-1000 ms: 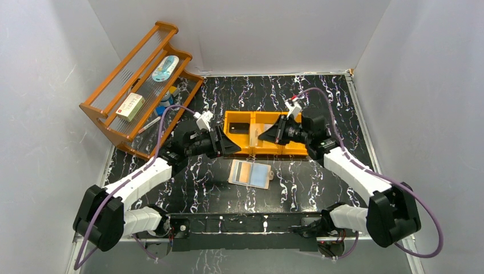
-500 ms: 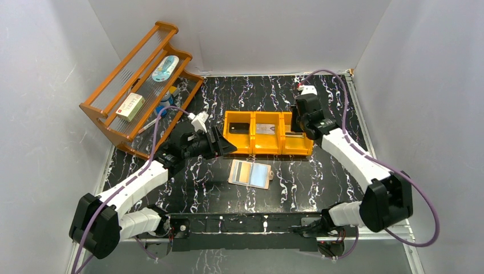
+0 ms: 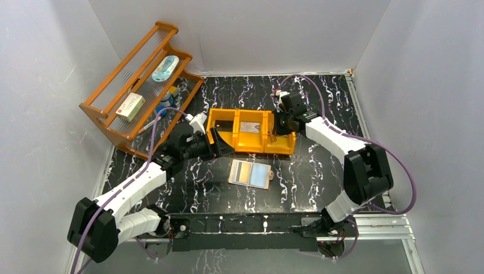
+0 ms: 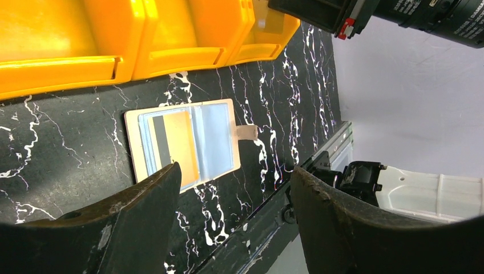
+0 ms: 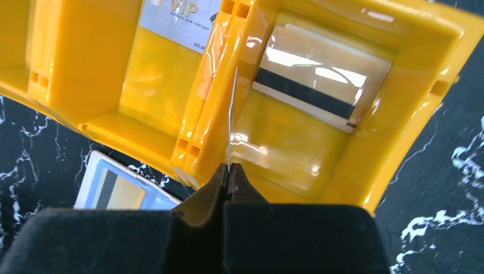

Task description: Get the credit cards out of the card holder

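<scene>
Centre frame, the right gripper (image 5: 229,171) pinches a credit card (image 5: 232,114) edge-on over the orange tray (image 3: 251,149), as the left gripper (image 4: 234,174) gapes empty above the open card holder (image 3: 249,173).

Your left gripper (image 4: 235,171) has its two dark fingers (image 4: 131,228) spread wide at the bottom of the view, with nothing between them. Beyond them the card holder (image 4: 214,134) lies open and flat on the black marbled table (image 4: 57,154), an orange card (image 4: 181,142) with a dark stripe in its left sleeve and its tab (image 4: 246,132) pointing right. Along the top you see the orange tray (image 4: 171,34), and a black part of the right arm (image 4: 399,11) reaches in at the upper right.
</scene>
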Controlling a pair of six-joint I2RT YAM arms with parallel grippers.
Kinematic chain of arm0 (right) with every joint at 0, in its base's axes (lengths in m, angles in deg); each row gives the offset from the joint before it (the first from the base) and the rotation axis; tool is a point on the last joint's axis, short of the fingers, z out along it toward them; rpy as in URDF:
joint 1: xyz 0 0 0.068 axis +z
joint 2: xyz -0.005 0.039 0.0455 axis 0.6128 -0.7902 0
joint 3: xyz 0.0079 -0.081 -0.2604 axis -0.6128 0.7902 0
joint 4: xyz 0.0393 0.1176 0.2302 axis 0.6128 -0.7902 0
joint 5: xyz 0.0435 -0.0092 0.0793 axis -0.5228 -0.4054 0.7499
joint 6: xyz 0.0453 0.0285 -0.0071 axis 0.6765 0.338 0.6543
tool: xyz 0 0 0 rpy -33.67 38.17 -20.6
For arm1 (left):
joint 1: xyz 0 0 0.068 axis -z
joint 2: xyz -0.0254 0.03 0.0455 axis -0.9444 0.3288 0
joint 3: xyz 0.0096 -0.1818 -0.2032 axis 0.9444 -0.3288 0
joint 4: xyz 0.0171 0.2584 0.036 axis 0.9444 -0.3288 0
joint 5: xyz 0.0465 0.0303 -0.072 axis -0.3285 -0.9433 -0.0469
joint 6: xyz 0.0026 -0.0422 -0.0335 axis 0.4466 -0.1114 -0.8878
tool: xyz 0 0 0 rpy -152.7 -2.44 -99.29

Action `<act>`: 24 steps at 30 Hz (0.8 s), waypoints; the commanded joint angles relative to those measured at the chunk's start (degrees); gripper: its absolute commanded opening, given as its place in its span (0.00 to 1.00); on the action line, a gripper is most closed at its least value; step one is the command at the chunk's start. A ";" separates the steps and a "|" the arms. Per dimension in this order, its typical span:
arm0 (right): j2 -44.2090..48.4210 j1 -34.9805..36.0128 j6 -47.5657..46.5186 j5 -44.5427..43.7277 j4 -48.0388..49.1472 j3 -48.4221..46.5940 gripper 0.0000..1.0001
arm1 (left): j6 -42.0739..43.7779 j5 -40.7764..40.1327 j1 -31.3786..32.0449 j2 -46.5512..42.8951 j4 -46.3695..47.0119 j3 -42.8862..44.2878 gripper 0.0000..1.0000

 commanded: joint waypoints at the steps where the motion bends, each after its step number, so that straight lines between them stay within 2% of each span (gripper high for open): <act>1: -1.44 0.69 -7.92 -2.44 0.71 -5.42 0.00 | 0.71 -0.35 -0.28 -1.96 -0.89 1.40 0.69; 4: -0.08 0.69 -15.08 -8.51 1.54 -4.82 0.00 | 0.88 -0.59 -0.27 -2.21 -1.24 1.52 0.69; 8: 2.57 0.67 -29.43 -5.43 6.02 -1.53 0.00 | 1.15 -0.40 -0.30 -2.07 -0.88 1.46 0.69; 15: 2.33 0.67 -51.78 -5.24 5.99 -0.44 0.00 | 1.77 -0.57 -0.31 -2.33 -1.46 1.89 0.70; 24: -3.81 0.65 -61.04 -8.59 7.38 -2.84 0.00 | 1.53 -1.91 -0.31 -4.70 -1.89 0.74 0.70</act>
